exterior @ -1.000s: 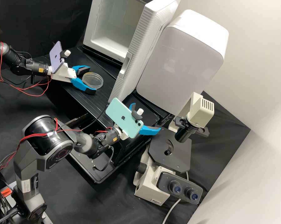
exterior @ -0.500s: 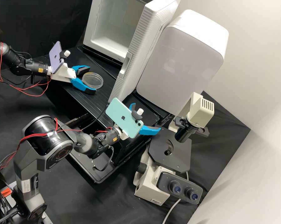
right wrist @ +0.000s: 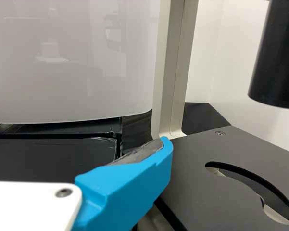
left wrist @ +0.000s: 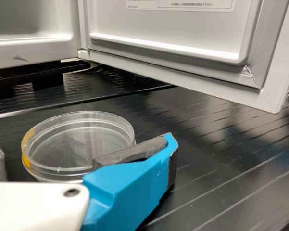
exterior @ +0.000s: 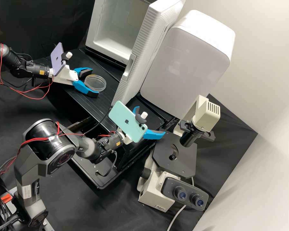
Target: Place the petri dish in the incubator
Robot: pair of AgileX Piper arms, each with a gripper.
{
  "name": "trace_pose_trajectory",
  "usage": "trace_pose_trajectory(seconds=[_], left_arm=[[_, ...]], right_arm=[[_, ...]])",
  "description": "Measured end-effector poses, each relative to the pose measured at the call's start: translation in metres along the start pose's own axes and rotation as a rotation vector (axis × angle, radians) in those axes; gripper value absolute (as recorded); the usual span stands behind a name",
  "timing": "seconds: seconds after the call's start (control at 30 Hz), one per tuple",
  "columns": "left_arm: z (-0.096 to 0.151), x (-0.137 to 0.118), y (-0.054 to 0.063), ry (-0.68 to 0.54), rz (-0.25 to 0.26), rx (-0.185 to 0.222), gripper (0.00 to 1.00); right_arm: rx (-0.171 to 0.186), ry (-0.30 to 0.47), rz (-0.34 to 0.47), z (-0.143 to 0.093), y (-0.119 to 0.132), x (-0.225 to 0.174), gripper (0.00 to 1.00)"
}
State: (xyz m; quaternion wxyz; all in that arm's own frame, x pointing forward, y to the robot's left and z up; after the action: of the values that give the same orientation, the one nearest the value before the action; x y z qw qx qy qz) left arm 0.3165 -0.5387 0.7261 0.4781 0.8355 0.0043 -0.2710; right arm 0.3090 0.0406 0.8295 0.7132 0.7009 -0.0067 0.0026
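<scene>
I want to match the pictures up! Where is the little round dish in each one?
High view: petri dish upper left, inside the left gripper, on the black platform.
Left wrist view: close beside the blue finger.
Right wrist view: microscope stage instead.
Shared landmark: open incubator door.

One petri dish [exterior: 94, 82], one incubator [exterior: 151, 38], one microscope [exterior: 170, 189].

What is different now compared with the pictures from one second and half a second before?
Nothing visibly changed. The left gripper stays open around the petri dish, which rests on the black platform before the open incubator. The right gripper stays by the microscope stage.
</scene>
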Motion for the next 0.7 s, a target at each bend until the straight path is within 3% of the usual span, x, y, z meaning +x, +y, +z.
trace_pose_trajectory(seconds=[0.7], left_arm=[[-0.0005,-0.0006,-0.0004,0.005,0.004,-0.008,0.00]], right_arm=[[0.000,0.000,0.000,0.0000,0.0000,0.0000,1.00]])
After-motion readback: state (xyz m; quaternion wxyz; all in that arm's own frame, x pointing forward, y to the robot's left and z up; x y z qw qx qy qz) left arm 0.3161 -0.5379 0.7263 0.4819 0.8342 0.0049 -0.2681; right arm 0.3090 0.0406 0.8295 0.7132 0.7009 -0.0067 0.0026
